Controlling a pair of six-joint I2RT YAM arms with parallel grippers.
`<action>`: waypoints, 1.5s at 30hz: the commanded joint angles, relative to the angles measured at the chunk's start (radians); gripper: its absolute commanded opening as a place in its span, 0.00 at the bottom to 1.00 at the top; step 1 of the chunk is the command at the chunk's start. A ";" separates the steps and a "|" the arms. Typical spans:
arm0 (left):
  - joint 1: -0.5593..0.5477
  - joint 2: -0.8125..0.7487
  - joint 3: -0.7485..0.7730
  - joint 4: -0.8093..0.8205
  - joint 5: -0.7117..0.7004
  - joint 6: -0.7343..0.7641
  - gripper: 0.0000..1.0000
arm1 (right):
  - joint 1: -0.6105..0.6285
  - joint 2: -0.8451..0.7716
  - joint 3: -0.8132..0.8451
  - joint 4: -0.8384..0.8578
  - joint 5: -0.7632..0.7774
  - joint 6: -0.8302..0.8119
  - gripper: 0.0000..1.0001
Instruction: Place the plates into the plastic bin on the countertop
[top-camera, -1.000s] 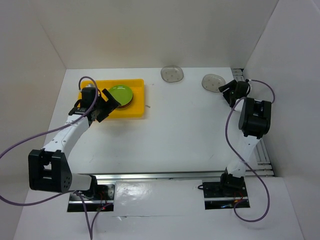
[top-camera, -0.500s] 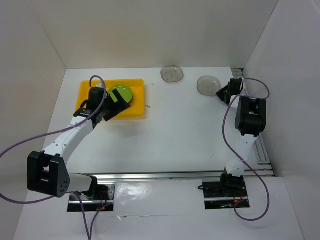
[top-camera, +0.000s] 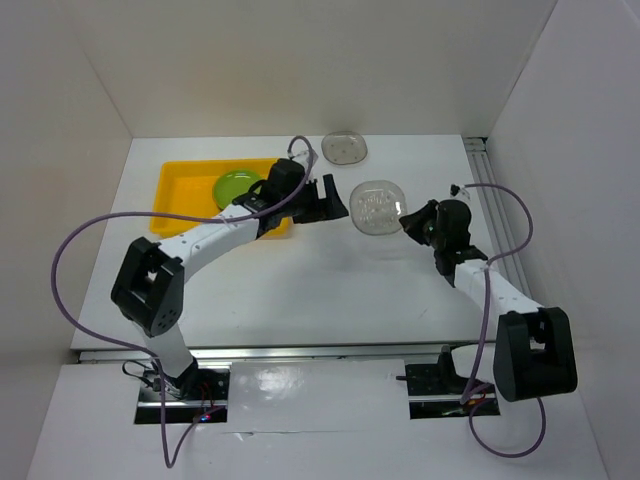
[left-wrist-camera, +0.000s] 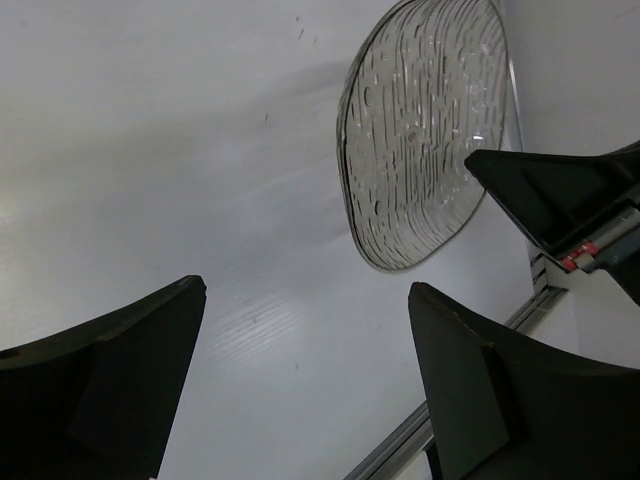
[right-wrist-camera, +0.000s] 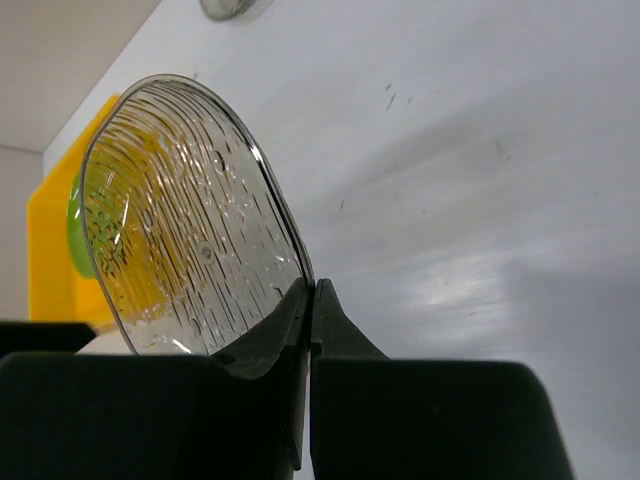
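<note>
My right gripper is shut on the rim of a clear ribbed glass plate, holding it tilted above the white countertop. The same plate shows in the left wrist view, beyond my open left gripper, which hovers empty just left of it. A green plate lies in the yellow plastic bin at the back left. Another clear plate rests near the back wall.
White walls enclose the countertop on three sides. A metal rail runs along the right edge. Purple cables loop off both arms.
My right gripper closed on the clear plate at the back right and carried it toward the middle. My left gripper left the bin and swung right toward that plate.
</note>
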 joint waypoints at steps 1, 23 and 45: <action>-0.013 0.037 0.000 0.019 -0.041 -0.020 0.95 | 0.054 -0.050 -0.017 0.031 -0.041 0.030 0.00; 0.080 -0.024 0.061 -0.201 -0.352 -0.157 0.00 | 0.170 0.010 0.098 0.007 -0.005 0.015 1.00; 0.683 0.149 0.063 -0.125 0.096 -0.057 0.04 | -0.031 1.106 0.958 -0.016 -0.183 -0.059 1.00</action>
